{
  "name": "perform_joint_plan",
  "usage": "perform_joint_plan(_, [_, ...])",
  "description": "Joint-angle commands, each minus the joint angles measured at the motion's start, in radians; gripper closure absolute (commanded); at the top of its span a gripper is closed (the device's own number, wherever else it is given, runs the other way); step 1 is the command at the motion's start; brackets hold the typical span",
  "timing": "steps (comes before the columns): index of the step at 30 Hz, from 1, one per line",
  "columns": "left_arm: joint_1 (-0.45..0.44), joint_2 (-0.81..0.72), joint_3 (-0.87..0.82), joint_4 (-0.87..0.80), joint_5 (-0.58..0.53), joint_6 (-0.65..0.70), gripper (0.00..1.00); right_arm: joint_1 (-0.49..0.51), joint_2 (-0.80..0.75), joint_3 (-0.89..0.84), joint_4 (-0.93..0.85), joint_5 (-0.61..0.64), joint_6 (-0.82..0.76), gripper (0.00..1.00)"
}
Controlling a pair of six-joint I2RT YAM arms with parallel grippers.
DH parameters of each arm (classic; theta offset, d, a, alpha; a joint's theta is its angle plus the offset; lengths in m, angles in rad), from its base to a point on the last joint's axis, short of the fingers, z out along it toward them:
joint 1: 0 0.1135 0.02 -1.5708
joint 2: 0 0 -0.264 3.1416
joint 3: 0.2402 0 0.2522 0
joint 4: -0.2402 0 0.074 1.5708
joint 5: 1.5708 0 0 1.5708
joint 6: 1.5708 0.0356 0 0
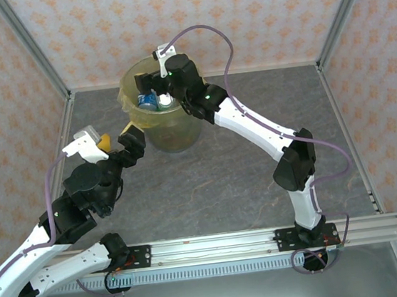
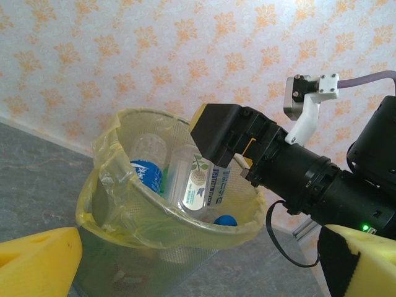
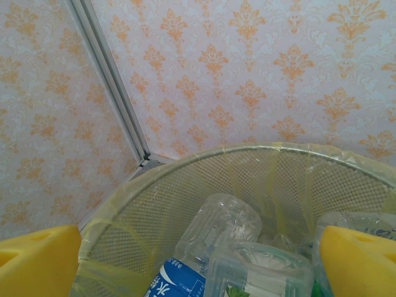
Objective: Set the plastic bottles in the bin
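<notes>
The bin (image 1: 130, 102) is a round mesh bucket lined with a yellow bag, standing at the back of the grey table. Several plastic bottles lie inside it: a clear one with a blue label (image 3: 223, 229), a square clear one with a printed label (image 2: 198, 182), and a blue cap (image 2: 224, 219). My right gripper (image 3: 198, 266) hangs over the bin's mouth, open, its yellow pads (image 3: 359, 260) wide apart and clear of the square bottle (image 3: 260, 269) below. My left gripper (image 1: 116, 140) is open and holds nothing, just left of the bin, facing its wall (image 2: 154, 247).
Patterned walls and metal frame posts (image 1: 33, 52) close in the table on three sides. The bin's rim (image 3: 204, 158) stands near the back left corner post (image 3: 111, 80). A metal rail (image 1: 217, 245) with both arm bases runs along the near edge.
</notes>
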Motion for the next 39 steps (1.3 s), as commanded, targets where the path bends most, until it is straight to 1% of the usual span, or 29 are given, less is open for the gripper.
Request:
perform_joint_plan(1, [0.006, -0.001, -0.016, 0.004, -0.011, 0.008, 0.01, 0.004, -0.055, -0.004, 0.003, 0.012, 0.017, 0.05])
perform_joint_plan(4, [0.006, -0.002, -0.017, 0.000, -0.010, 0.008, 0.01, 0.004, -0.043, 0.000, -0.005, -0.014, 0.046, 0.09])
perform_joint_plan(11, [0.005, -0.010, -0.014, -0.021, -0.009, 0.007, 0.01, 0.001, 0.024, 0.051, -0.065, -0.024, 0.098, 0.10])
perform_joint_plan(18, [0.006, -0.025, -0.023, -0.019, -0.011, 0.003, 0.01, 0.000, 0.068, 0.088, -0.106, -0.166, 0.116, 0.12])
perform_joint_plan(22, [0.006, -0.027, -0.026, -0.019, -0.008, 0.002, 0.01, 0.000, 0.099, 0.119, -0.153, -0.203, 0.121, 0.13])
perform_joint_plan(28, [0.006, -0.026, -0.023, -0.021, -0.008, -0.001, 0.01, 0.000, 0.106, 0.121, -0.164, -0.243, 0.118, 0.14])
perform_joint_plan(33, [0.006, -0.029, -0.026, -0.019, -0.006, -0.005, 0.01, 0.007, 0.104, 0.141, -0.185, -0.321, 0.088, 0.15])
perform_joint_plan(35, [0.006, -0.027, -0.026, -0.016, -0.007, -0.006, 0.01, 0.008, 0.096, 0.142, -0.190, -0.327, 0.080, 0.15])
perform_joint_plan(39, [0.006, -0.027, -0.026, -0.013, -0.008, -0.004, 0.01, 0.009, 0.061, 0.126, -0.188, -0.287, 0.062, 0.15])
